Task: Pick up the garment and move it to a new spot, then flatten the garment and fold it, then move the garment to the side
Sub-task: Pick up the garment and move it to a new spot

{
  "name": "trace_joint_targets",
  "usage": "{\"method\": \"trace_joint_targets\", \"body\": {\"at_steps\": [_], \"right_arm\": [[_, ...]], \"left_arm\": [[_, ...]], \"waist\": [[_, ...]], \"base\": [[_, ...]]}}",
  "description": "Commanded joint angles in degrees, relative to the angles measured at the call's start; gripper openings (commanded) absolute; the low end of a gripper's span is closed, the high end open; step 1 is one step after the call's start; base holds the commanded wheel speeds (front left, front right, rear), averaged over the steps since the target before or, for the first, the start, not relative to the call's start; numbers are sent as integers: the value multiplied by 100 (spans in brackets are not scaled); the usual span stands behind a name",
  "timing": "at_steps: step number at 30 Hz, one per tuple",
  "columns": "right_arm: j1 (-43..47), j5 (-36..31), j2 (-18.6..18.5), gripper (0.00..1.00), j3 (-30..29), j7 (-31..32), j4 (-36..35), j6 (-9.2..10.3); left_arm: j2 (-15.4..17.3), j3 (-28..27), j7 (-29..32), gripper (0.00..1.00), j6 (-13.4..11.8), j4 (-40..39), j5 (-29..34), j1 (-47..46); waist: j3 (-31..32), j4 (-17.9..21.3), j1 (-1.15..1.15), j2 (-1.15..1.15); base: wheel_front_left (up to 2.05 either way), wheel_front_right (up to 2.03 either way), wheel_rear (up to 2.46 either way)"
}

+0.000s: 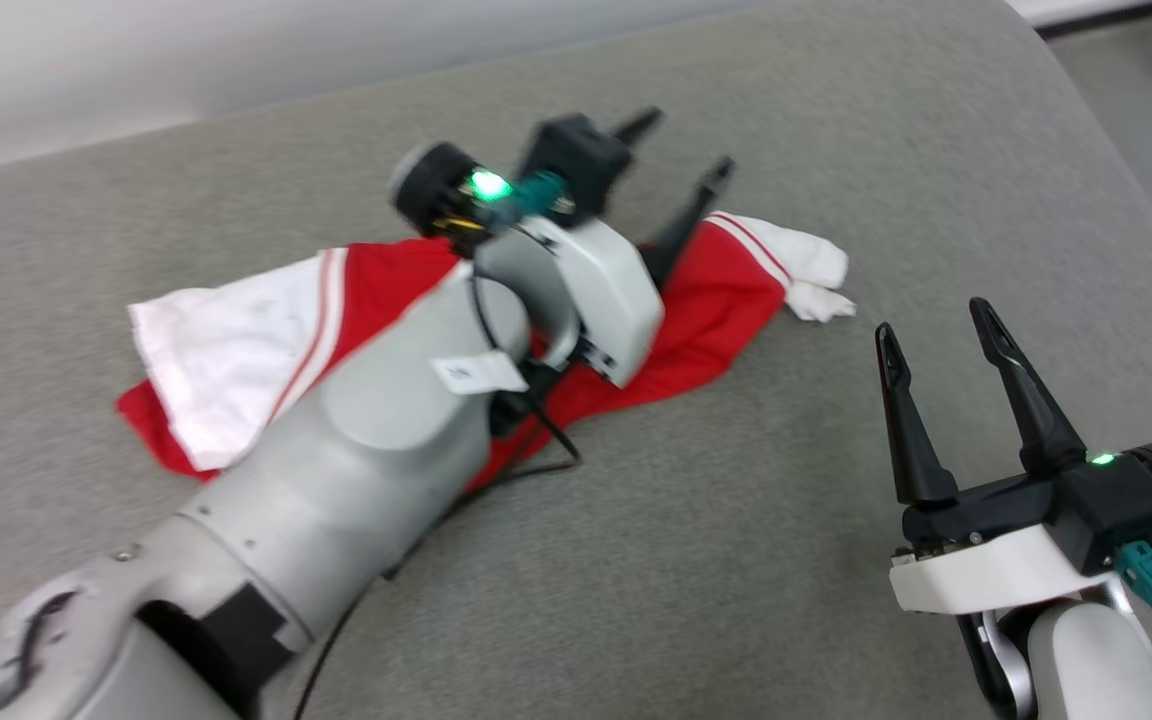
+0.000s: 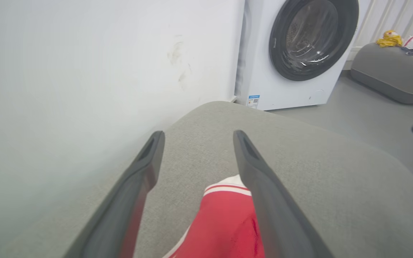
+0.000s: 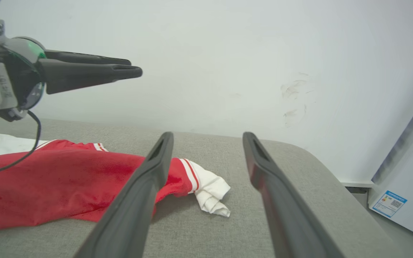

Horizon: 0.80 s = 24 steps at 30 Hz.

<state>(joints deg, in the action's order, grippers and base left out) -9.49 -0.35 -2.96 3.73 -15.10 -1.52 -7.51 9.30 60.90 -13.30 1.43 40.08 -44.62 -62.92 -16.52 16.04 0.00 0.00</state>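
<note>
- Pale forearm (image 1: 366, 470) of the left arm is seen closest, stretched from the lower left across the garment (image 1: 726, 290)
- The left gripper (image 1: 686, 145) is held above the garment's far edge, its fingers spread apart and nothing clasped between them
- The garment is laid crumpled on the grey cushion (image 1: 736, 560): the red body is in the middle, one white sleeve (image 1: 226, 350) with striped trim is spread at the left, and the other is bunched at the right end
- In the left wrist view, red cloth with striped trim is seen below the parted fingers, not clamped
- The right gripper (image 1: 933, 318) is held over bare cushion near the bunched sleeve, apart from it, fingers wide and empty
- A white wall (image 3: 210, 53) is seen behind the cushion, with a washing machine (image 2: 299, 89) beside it
</note>
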Motion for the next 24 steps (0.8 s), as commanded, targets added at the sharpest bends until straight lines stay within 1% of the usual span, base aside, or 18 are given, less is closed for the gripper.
{"method": "trace_joint_targets", "body": {"at_steps": [1,3,4,7,10,13,16,19,24], "right_arm": [[39,-69,14,100,-8,-9,11,4],[83,-144,13,100,-58,-9,16,4],[121,-219,12,100,-128,-9,5,4],[157,-332,14,100,-197,-9,5,4],[210,-402,13,100,-240,-9,-3,4],[261,-457,13,100,-288,-9,-2,4],[296,-469,13,100,-318,-9,4,4],[372,-482,14,100,-317,-9,3,4],[422,-478,13,100,-304,-9,-25,4]], "left_arm": [[109,-107,-80,100,-61,8,22,-77],[286,-278,-155,100,-149,-50,80,-46],[515,-483,-187,100,-248,-174,169,52],[909,-988,-197,100,-430,-668,367,309],[1349,-1482,-188,100,-577,-1268,649,821],[1680,-1984,-189,100,-753,-1854,896,1440],[1889,-2380,-189,100,-881,-2428,1082,2170],[2008,-2709,-190,100,-996,-2945,1255,2891],[1997,-3132,-190,100,-1117,-3663,1477,4031]], "waist": [[221,-275,0,0],[342,-464,0,0],[457,-663,0,0],[596,-928,0,0],[721,-1136,0,0],[840,-1318,0,0],[938,-1453,0,0],[1016,-1540,0,0],[1085,-1601,0,0]], "base": [[0,0,0],[0,0,0],[0,0,0],[0,0,0],[0,0,0],[0,0,0],[0,0,0],[0,0,0],[0,0,0]]}}
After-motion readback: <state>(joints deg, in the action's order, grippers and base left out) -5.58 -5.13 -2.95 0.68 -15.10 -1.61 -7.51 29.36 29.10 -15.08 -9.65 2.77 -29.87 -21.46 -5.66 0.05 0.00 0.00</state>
